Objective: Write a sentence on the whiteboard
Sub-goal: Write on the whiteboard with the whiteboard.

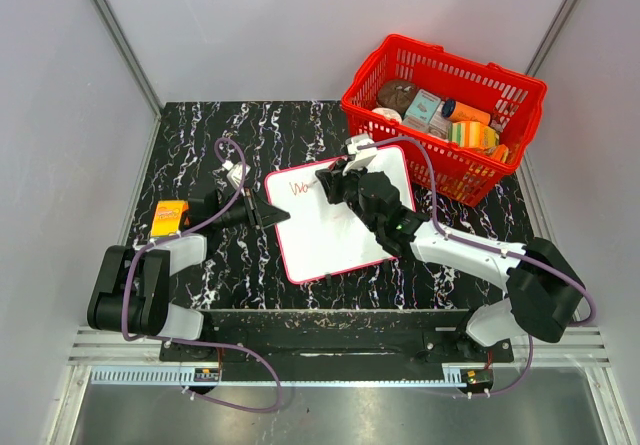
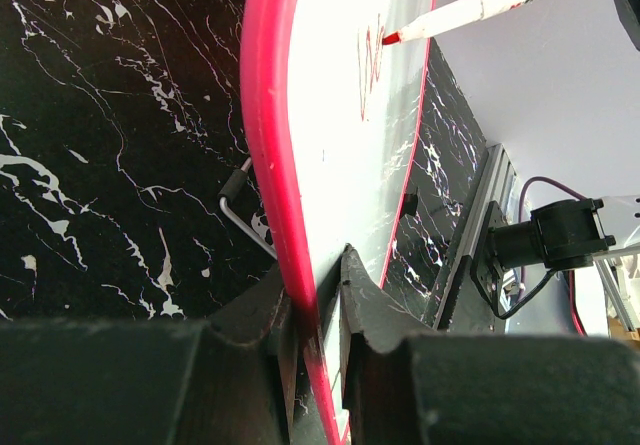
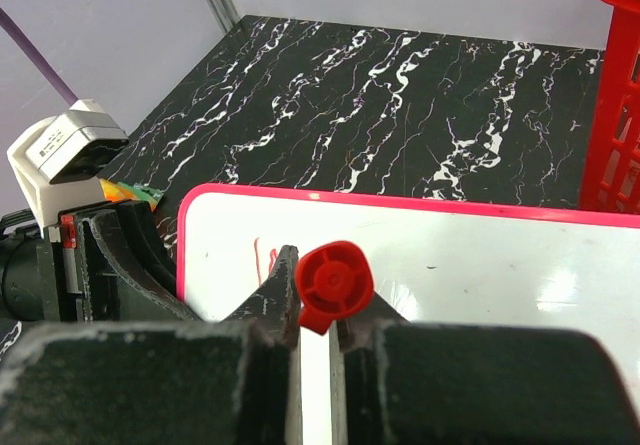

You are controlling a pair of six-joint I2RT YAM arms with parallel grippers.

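We see the whiteboard [image 1: 340, 227] held at a tilt above the black marbled table [image 1: 200, 145], just beside the red basket [image 1: 450, 170]. The left gripper [image 1: 268, 213] pinches its red-framed left edge, jaws pressed on either face in the left wrist view. The right gripper [image 1: 335, 180] hangs over the board's top, jaws clamped on a marker [image 2: 500, 0] whose red end cap [image 3: 333, 283] shows near the centre of the right wrist view. From overhead its barrel is hidden beneath the fingers. Of the sentence [image 1: 303, 187] we can make out only a few opening red strokes, roughly "Wo". The right arm covers the board beyond them, and the marker's printed label is cut off.
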